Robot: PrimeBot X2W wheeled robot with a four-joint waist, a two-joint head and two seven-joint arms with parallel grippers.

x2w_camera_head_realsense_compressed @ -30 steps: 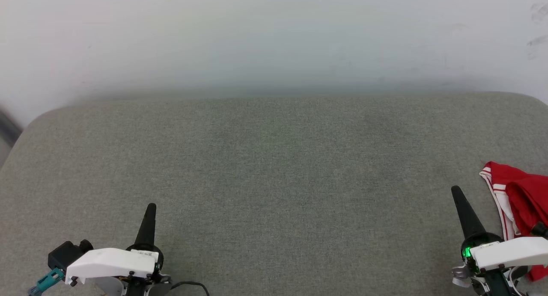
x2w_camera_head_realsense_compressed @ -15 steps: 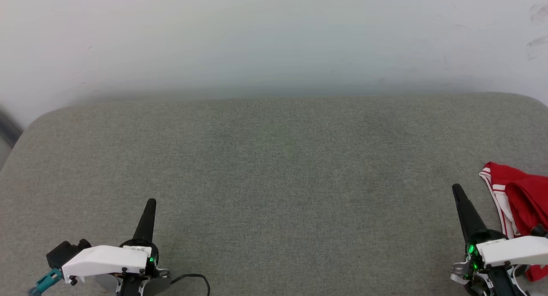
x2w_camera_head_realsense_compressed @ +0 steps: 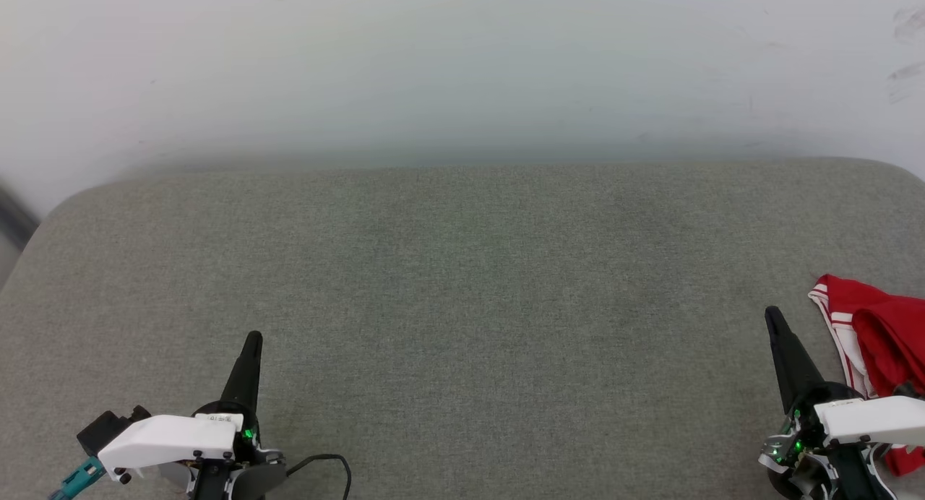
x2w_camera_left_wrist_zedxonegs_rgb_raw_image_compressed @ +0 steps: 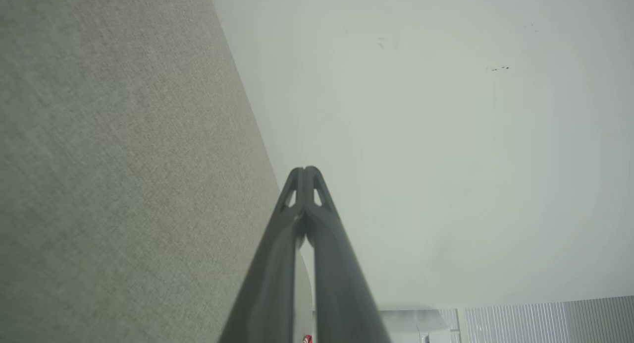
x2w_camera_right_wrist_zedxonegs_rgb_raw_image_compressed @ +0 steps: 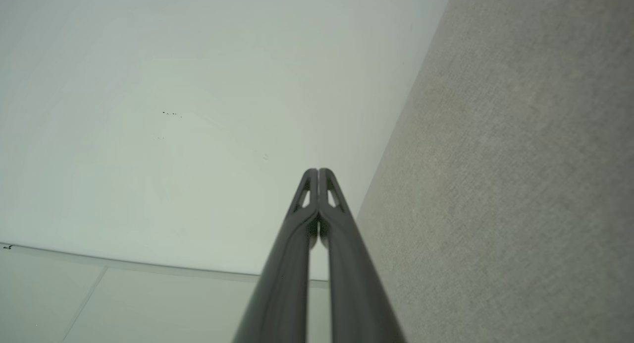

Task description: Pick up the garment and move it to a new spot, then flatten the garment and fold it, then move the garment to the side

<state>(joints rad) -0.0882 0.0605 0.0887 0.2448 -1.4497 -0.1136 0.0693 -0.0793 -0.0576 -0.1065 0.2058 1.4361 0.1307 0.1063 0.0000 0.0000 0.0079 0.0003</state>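
One broad grey fabric surface (x2w_camera_head_realsense_compressed: 462, 305) spans the head view from side to side, its two far corners rounded. Behind it stands a pale wall (x2w_camera_head_realsense_compressed: 462, 66) with a few faint scuffs at the upper right.

The garment (x2w_camera_head_realsense_compressed: 885, 326) lies bunched on the surface at the right edge of the head view, partly cut off by the frame. It is bright red, with a white strip edged in red stripes along its left side. No lettering can be made out. Its lower part passes behind the right arm's white housing (x2w_camera_head_realsense_compressed: 871, 420), and contact between the two cannot be judged from this angle.

The right gripper (x2w_camera_head_realsense_compressed: 775, 318) is at the lower right, just beside the garment's striped edge, and points up the view. In the right wrist view its jaws are pressed together along their tips with nothing between them.

The left gripper (x2w_camera_head_realsense_compressed: 251, 343) is at the lower left, well apart from the garment, over bare surface. In the left wrist view its jaws likewise meet at the tips and are empty.

A black cable (x2w_camera_head_realsense_compressed: 329, 462) loops beside the left wrist, and a teal connector (x2w_camera_head_realsense_compressed: 79, 477) projects at the far left. Small green lights (x2w_camera_head_realsense_compressed: 795, 446) glow on both wrists.
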